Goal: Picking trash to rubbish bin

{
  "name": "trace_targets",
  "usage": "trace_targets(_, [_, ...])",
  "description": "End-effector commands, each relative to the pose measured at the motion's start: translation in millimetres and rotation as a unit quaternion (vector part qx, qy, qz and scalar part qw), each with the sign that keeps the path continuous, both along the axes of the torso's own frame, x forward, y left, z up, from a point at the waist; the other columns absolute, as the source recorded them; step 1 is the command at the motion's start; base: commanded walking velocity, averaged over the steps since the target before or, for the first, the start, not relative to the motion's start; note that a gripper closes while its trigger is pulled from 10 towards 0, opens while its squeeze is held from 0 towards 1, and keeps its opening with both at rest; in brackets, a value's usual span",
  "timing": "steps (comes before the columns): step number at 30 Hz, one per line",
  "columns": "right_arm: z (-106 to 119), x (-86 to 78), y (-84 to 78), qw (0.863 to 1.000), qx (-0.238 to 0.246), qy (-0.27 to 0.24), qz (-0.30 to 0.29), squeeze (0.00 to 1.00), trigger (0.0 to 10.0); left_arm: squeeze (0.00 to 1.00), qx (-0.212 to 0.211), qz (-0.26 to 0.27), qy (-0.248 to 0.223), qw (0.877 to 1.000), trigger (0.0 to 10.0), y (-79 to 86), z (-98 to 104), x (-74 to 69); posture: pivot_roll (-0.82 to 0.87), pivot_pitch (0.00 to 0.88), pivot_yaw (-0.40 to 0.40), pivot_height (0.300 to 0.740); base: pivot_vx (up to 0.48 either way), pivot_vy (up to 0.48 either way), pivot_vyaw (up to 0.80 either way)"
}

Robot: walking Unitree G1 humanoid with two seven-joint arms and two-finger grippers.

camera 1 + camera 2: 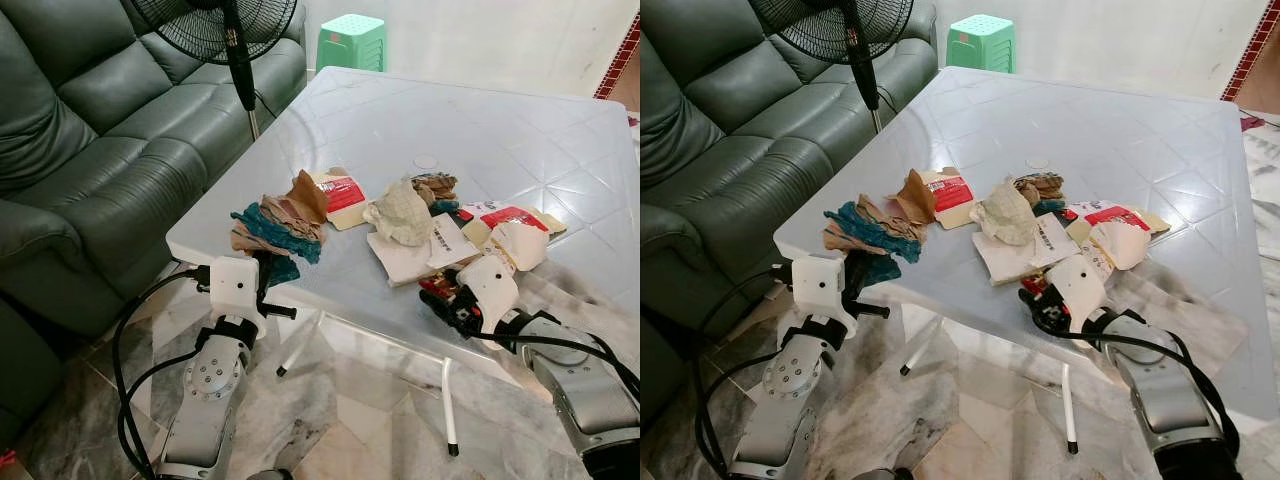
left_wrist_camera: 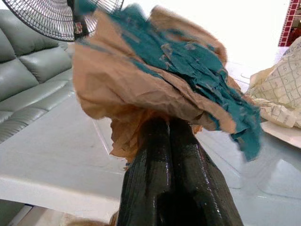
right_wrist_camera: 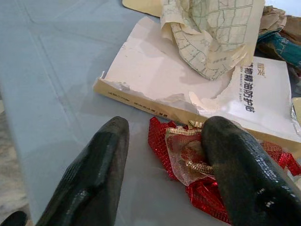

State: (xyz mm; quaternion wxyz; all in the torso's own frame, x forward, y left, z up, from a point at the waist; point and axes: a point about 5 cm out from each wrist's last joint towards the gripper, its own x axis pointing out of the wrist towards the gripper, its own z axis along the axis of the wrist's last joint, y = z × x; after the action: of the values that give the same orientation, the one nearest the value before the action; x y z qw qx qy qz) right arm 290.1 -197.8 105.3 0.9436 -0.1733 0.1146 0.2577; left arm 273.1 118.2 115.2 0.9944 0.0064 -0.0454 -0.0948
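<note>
Meanwhile left gripper (image 2: 167,127) pinches brown-teal paper (image 2: 160,70); right gripper (image 3: 164,141) straddles red wrapper (image 3: 188,174).

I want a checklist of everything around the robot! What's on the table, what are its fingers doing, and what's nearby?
Surface: pale table, trash bunched near its front edge.
Job's things: brown-and-teal paper; red wrapper; crumpled grid paper; torn white box; red-and-white packets.
Clutter: nothing seen beyond the trash.
Grippers: left gripper, fingers shut on the brown-and-teal paper at the table's edge; right gripper, fingers open either side of the red wrapper.
Cables: black cables looping along both arms.
Surroundings: green sofa, fan, green stool, marble floor. No bin seen.
</note>
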Motion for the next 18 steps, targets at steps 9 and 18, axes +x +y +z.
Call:
trace_targets(9, [6.2, 6.6, -3.0, 1.000, -0.009, -0.024, -0.017, 0.00, 0.0, 0.00, 0.002, 0.005, -0.001, 1.000, 0.0, 0.6, 0.6, 2.4, -0.08, 0.063, 0.017, 0.740, 0.000, 0.000, 0.00])
trace_targets(18, [7.2, 9.2, -2.5, 0.999, -0.009, -0.031, -0.021, 0.00, 0.0, 0.00, 0.002, 0.006, -0.002, 1.000, 0.0, 0.9, 1.0, 2.7, -0.07, 0.063, 0.018, 0.740, 0.000, 0.000, 0.00])
